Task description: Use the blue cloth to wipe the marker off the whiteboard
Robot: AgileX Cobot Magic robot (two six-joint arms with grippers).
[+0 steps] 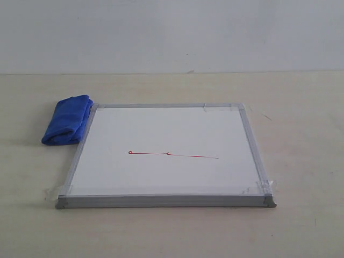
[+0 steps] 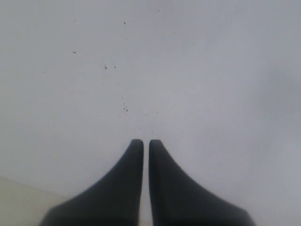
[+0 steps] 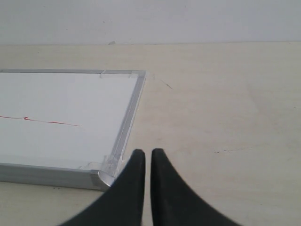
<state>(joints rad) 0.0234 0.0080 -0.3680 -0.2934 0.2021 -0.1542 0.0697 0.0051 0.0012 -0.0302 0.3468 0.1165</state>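
Observation:
The whiteboard (image 1: 166,153) lies flat on the table, silver frame and taped corners showing. A thin red marker line (image 1: 173,155) with a tiny loop at its left end crosses the board's middle. The blue cloth (image 1: 67,119) rests folded against the board's far left corner. Neither arm shows in the exterior view. My left gripper (image 2: 142,142) is shut with nothing in it, facing a pale wall. My right gripper (image 3: 146,152) is shut and empty, just off the whiteboard's (image 3: 66,117) near right corner, with the marker line (image 3: 44,120) in sight.
A beige table (image 1: 301,123) stretches around the board, with a pale wall (image 1: 172,32) behind. Small dark specks dot the wall (image 2: 123,107) in the left wrist view. A faint scratch (image 3: 228,150) marks the table right of the board.

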